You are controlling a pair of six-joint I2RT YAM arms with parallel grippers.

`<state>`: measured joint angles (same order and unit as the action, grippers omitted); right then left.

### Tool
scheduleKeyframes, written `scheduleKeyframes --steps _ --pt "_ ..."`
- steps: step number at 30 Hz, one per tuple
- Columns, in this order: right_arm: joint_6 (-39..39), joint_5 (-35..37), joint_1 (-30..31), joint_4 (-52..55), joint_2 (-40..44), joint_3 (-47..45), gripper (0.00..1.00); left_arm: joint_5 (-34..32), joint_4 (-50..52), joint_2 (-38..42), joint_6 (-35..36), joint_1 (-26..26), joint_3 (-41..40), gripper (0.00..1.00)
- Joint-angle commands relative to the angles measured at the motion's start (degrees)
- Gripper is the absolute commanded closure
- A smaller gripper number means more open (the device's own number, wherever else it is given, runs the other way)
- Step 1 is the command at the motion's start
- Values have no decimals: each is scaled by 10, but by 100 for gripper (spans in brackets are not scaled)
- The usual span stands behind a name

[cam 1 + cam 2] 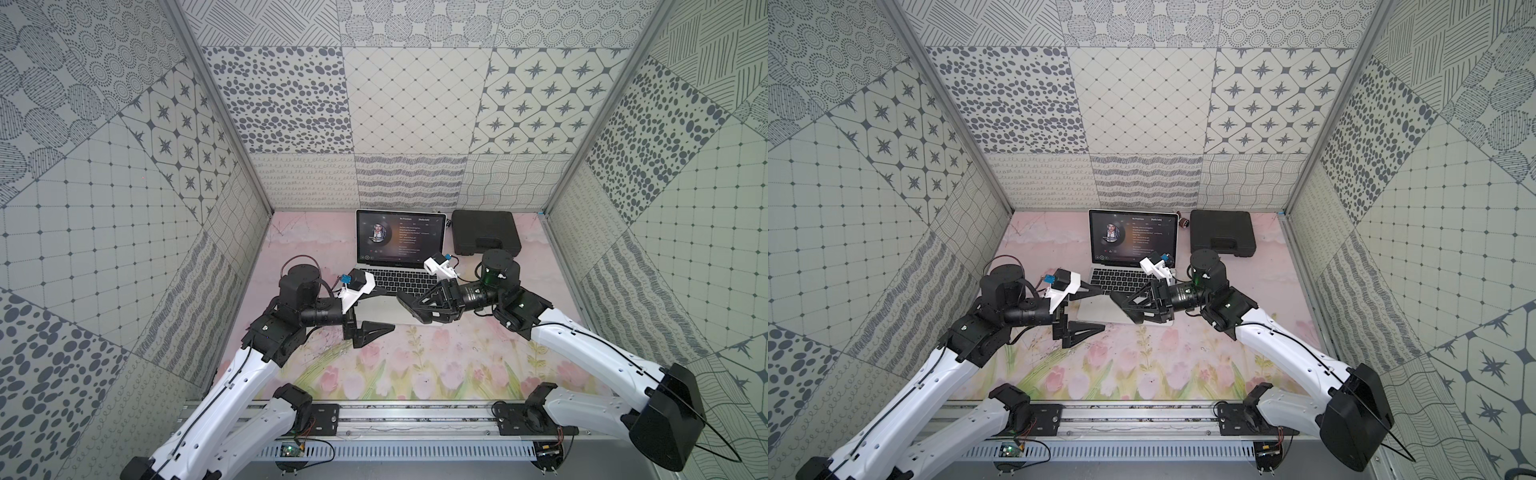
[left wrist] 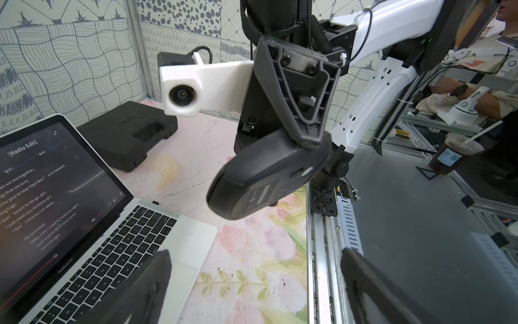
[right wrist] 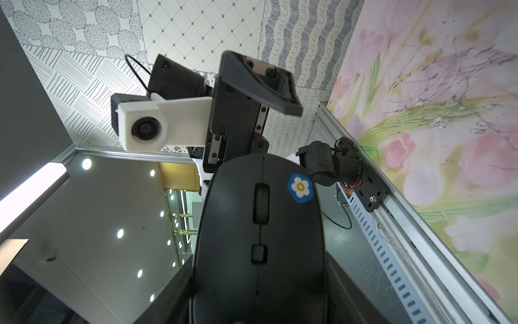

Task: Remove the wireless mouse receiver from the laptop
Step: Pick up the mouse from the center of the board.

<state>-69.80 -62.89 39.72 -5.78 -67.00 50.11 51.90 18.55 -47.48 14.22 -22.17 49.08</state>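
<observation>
Two arms reach in over the front of the laptop, which stands open on the floral surface. The left gripper hangs by its front left corner, jaws spread wide and empty. In the left wrist view the wireless mouse receiver shows as a tiny black stub at the laptop's right edge, close to the hinge. The right gripper is clamped on a black mouse, held in the air above the front right corner. A black toolbox lies farther right, by the back wall.
</observation>
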Motion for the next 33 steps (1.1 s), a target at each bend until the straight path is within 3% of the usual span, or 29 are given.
scheduleKeyframes --steps 1,6,10,13,18,23,24,27,30,33 --pt "-9 -20 19 -27 6 15 47 163 13 -19 92 16 23 3" --pt "4 -27 34 -7 -4 24 47 223 30 -56 117 15 52 19" --pt "-1 -26 39 -14 -4 24 48 244 34 -62 128 16 52 25" --pt "-7 -27 46 -26 -9 27 48 248 24 -66 128 10 45 35" --pt "-20 -24 51 -46 -19 27 48 242 30 -73 141 -4 45 38" --pt "-29 -16 57 -62 -24 25 48 230 29 -72 147 -8 38 52" --pt "-31 -15 58 -66 -25 25 48 230 30 -71 150 -9 37 55" --pt "-32 -13 60 -69 -29 23 48 242 32 -74 154 -10 40 80" --pt "-40 -12 61 -82 -36 22 48 243 43 -80 160 -13 44 88" --pt "-42 -9 61 -87 -42 23 30 242 48 -78 163 -15 44 99"
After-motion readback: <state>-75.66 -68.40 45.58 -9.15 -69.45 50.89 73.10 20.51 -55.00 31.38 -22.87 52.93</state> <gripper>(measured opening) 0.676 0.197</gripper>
